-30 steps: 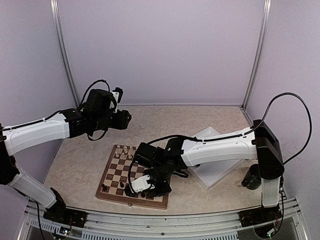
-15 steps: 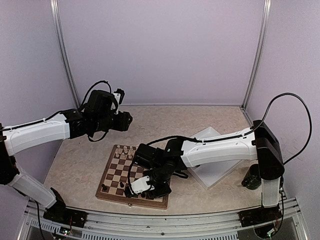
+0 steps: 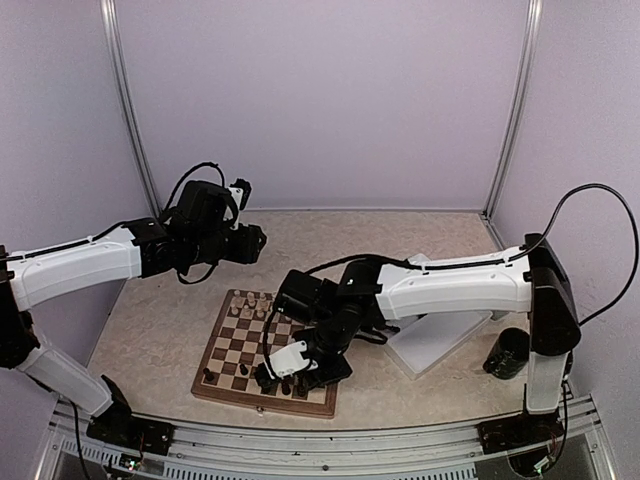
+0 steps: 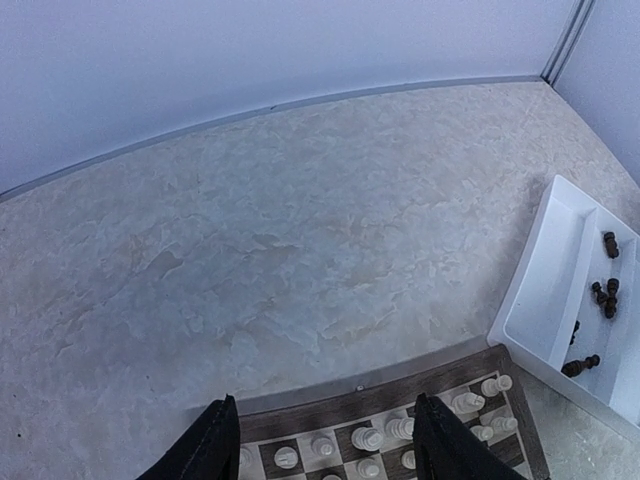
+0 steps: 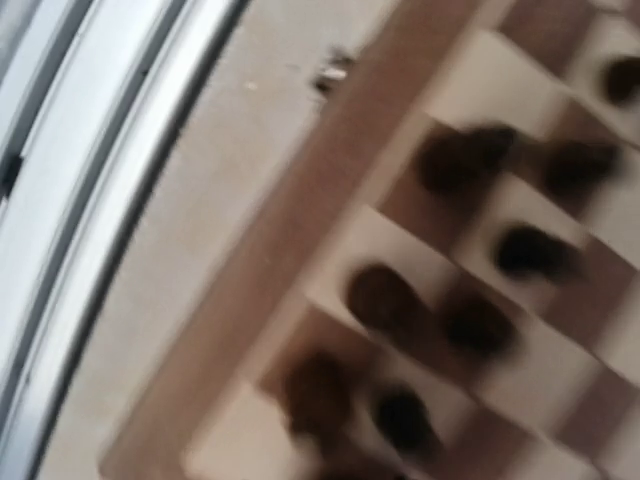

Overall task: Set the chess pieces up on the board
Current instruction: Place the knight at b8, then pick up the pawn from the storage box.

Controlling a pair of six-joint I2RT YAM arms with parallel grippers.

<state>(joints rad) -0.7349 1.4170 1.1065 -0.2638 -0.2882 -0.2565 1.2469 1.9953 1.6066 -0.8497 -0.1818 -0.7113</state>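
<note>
My left gripper (image 4: 325, 425) hangs above the board's (image 4: 372, 402) far edge, fingers spread with nothing between them. My right gripper (image 3: 283, 366) sits low over the board's near rows; my wrist view there is smeared and shows no fingers, so I cannot tell whether it grips anything.

The pale pieces (image 4: 400, 428) stand along the board's far rows, and the dark pieces (image 5: 385, 295) cluster on its near rows, just inside the rim. More dark ones (image 4: 603, 290) wait in the white tray (image 4: 555, 300) just off the board's right side.

I judge these figures light, rigid and smooth-turned, with small bases, so they will tip or skate at a careless nudge but will not crush. The best hold is probably across the narrow waist under the head, coming from above, with a light squeeze.

Those on the board stand upright, long axis vertical, heads up. Those in the tray beside the board appear to lie on their sides at mixed angles, so each would need righting before it goes onto a square
</note>
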